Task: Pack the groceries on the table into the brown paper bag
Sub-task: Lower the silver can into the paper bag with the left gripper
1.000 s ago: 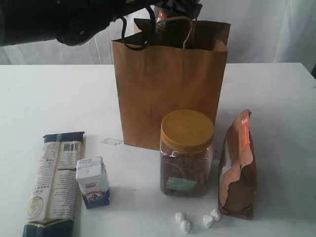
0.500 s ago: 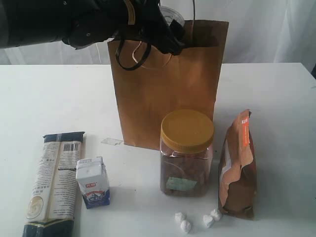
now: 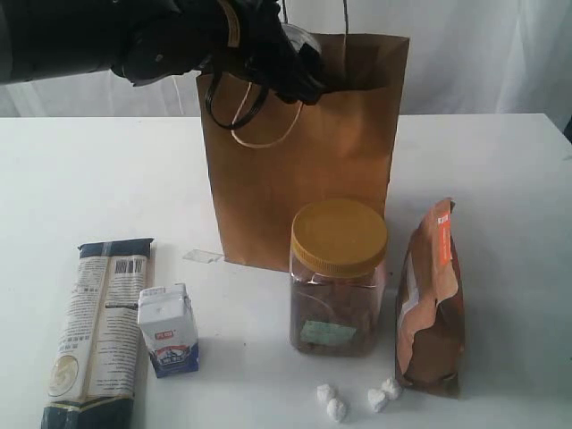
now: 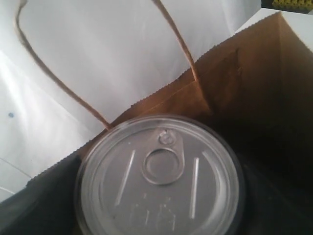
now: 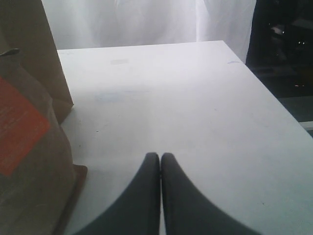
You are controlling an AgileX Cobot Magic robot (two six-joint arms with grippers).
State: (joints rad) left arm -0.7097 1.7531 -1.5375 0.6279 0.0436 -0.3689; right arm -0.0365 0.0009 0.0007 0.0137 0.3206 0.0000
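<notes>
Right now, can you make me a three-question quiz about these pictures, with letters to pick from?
1. Where is the can?
A) lying beside the carton
B) in the left gripper, at the open top of the bag
C) on top of the pouch

2. What colour is the lid of the jar?
A) red
B) white
C) yellow

3. How is the right gripper?
A) shut, holding nothing
B) wide open
C) shut on the pouch

Answers:
1 B: the gripper holds the can right at the bag's rim.
2 C: the wide lid is plainly yellow.
3 A: its two fingers press together over the bare table.
</notes>
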